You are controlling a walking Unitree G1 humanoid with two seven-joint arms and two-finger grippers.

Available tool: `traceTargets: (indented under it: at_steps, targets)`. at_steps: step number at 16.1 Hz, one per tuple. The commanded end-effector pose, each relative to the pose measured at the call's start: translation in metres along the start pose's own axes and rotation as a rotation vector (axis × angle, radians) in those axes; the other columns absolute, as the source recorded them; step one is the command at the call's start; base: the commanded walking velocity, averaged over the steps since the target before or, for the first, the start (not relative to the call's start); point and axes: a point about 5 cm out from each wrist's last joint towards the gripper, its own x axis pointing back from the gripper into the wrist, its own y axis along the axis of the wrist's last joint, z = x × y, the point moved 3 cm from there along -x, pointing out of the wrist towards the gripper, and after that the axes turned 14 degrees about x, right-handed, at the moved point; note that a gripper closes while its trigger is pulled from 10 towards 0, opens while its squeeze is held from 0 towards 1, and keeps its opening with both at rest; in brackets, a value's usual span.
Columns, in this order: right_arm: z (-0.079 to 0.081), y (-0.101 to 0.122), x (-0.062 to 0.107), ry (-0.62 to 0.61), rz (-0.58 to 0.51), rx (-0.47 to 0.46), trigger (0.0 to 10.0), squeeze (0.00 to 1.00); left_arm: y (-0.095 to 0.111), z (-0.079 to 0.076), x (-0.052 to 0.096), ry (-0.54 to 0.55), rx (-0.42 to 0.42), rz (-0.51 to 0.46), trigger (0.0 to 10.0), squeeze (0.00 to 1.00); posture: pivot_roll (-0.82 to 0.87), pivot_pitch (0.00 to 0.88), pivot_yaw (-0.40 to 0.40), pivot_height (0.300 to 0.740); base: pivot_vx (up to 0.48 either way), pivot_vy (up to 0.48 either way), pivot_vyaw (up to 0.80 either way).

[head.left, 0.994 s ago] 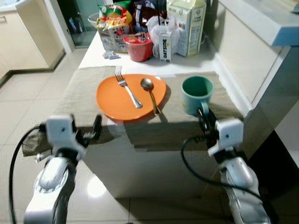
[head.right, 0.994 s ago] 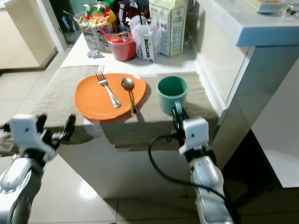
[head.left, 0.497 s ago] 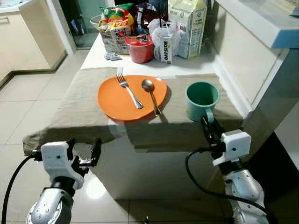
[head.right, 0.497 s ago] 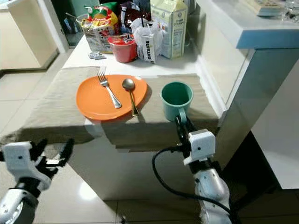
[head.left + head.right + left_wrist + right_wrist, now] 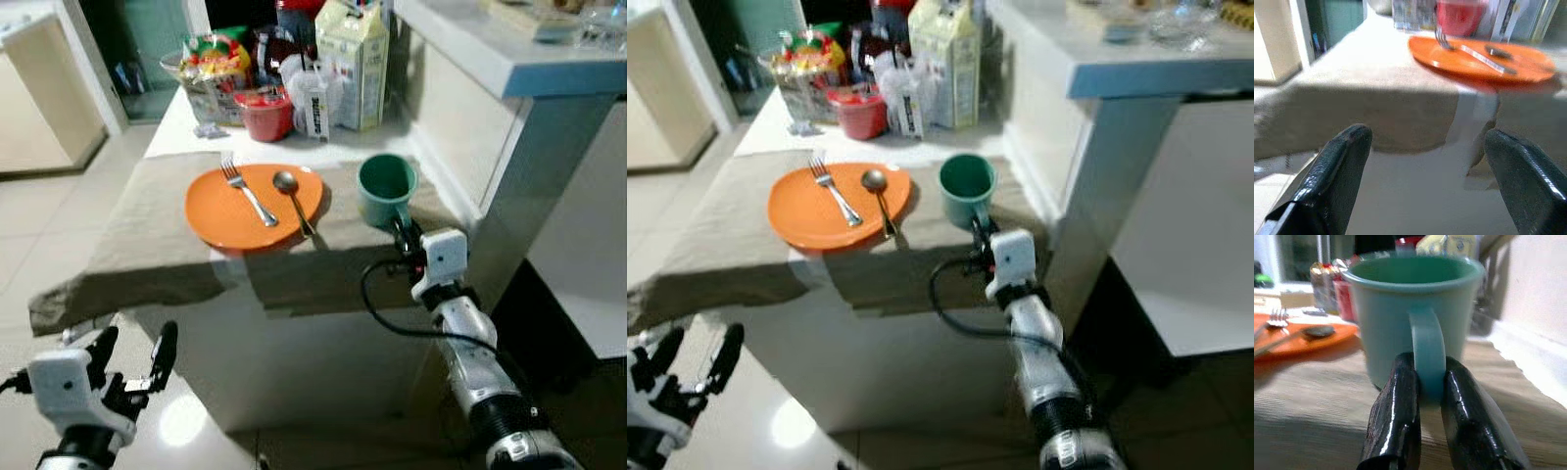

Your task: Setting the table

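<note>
A teal mug (image 5: pixel 386 186) stands on a tan cloth (image 5: pixel 147 245) to the right of an orange plate (image 5: pixel 217 213). A fork (image 5: pixel 245 189) and a spoon (image 5: pixel 292 196) lie on the plate. My right gripper (image 5: pixel 400 232) reaches up from the table's front edge, and in the right wrist view it (image 5: pixel 1430 396) is shut on the mug's handle (image 5: pixel 1427 350). My left gripper (image 5: pixel 132 352) is held open in front of the table, at about table-top height. The left wrist view looks between its spread fingers (image 5: pixel 1342 161) at the table edge and the orange plate (image 5: pixel 1469 63).
At the back of the table stand a milk carton (image 5: pixel 348 59), a small drink carton (image 5: pixel 315 103), a red bowl (image 5: pixel 263 116) and a snack bag (image 5: pixel 211 64). A white counter (image 5: pixel 509 59) rises close on the right. Tiled floor (image 5: pixel 39 215) lies to the left.
The whole view has pulled back and shifted. My left gripper has moved mostly level, sinking only slightly. The right gripper stays on the mug's handle.
</note>
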Motion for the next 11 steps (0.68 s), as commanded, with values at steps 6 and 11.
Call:
traceTargets:
  at_steps: [6, 11]
  targets:
    - [0.004, -0.038, 0.019, 0.017, 0.142, -0.044, 0.0, 0.0, 0.037, -0.024, -0.071, -0.044, 0.023, -0.11, 10.0, 0.0, -0.06, 0.019, 0.115, 0.74, 0.0, 0.0, 0.0]
    - [0.001, -0.034, 0.016, 0.014, 0.106, -0.04, 0.0, 0.0, 0.042, -0.034, -0.08, -0.059, 0.047, -0.125, 10.0, 0.0, -0.07, 0.034, 0.115, 0.74, 0.0, 0.0, 0.0]
